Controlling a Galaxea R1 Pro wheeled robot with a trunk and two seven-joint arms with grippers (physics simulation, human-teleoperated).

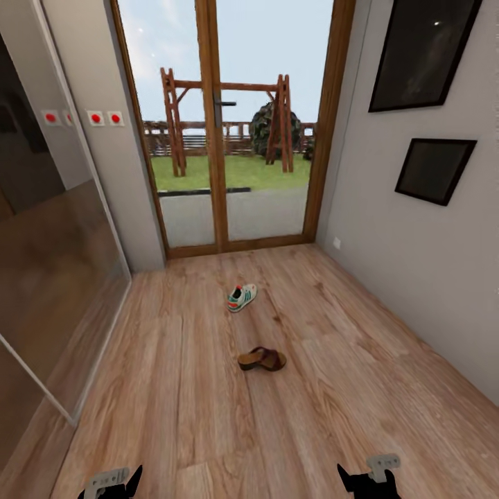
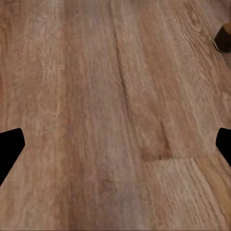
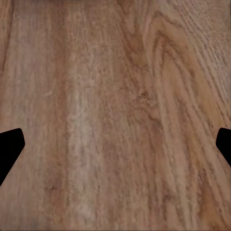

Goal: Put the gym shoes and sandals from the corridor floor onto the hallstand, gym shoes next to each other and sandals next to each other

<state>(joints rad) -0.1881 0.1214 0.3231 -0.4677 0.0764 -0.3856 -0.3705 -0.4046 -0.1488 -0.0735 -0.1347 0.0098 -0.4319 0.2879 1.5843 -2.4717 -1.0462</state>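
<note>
We are facing a glazed wooden door (image 1: 222,132), a mirrored wardrobe (image 1: 48,263) flanking our left and a picture-hung wall (image 1: 416,229) our right. One gym shoe (image 1: 242,297) and one sandal (image 1: 262,359) are lying apart mid-corridor floor (image 1: 173,416). Left gripper (image 2: 115,147) and right gripper (image 3: 115,147) are hovering, jaws spread wide, holding nothing.

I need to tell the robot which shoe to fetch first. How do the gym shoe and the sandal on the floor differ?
The gym shoe is cream-white with green stripes and red accents; the sandal is brown and open. The gym shoe lies nearer the glass door, the sandal nearer the robot. Both rest on the corridor floor, untouched.
</note>
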